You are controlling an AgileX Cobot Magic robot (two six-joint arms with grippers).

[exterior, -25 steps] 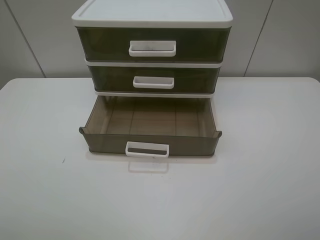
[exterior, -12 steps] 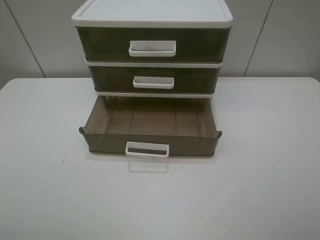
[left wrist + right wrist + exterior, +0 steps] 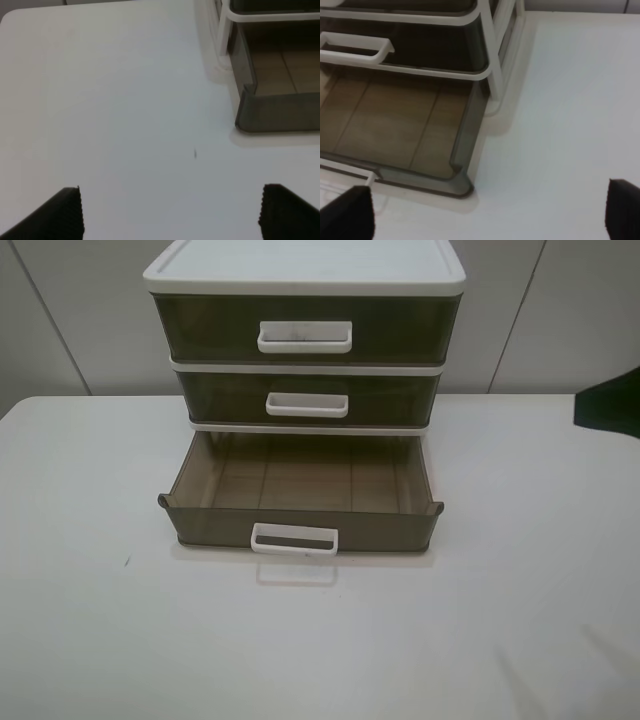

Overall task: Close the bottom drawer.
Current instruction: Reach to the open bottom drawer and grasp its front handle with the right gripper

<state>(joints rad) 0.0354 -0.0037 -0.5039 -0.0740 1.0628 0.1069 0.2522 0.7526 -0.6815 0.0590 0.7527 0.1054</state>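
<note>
Presently one white-framed drawer unit [image 3: 305, 275] stands at the back of one white table [image 3: 100, 640]. Drawers counted: three, all smoky-brown and translucent.
- top drawer [image 3: 200, 330]: flush with the frame.
- middle drawer [image 3: 220, 398]: flush with the frame.
- bottom drawer [image 3: 300, 525]: pulled well out toward the camera, its floor bare, its front wall resting on the table well forward of the frame.

Handles counted: three white loops, one per drawer. The bottom handle [image 3: 294, 540] sits at the middle of the drawer's front wall.

One small dark speck [image 3: 127, 561] lies on the table, left of the drawer's front.

Grippers counted: two, each seen in its own wrist view, two dark fingertips apiece.

Left gripper [image 3: 172, 212]: held above bare table to the left of the bottom drawer, facing the table. Its fingertips [image 3: 70, 212] are spread wide with nothing between them. The drawer's front left corner [image 3: 245, 120] lies ahead of it, apart from both tips.

Right gripper [image 3: 487, 212]: held above the table near the drawer's front right corner [image 3: 462, 185]. Its fingertips [image 3: 625, 207] are likewise spread wide and hold nothing. No contact with the drawer shows.

In the high view, one dark blurred shape [image 3: 607, 400] sits at the right edge, level with the middle drawer. Cannot tell which part of the right arm it is.
</note>
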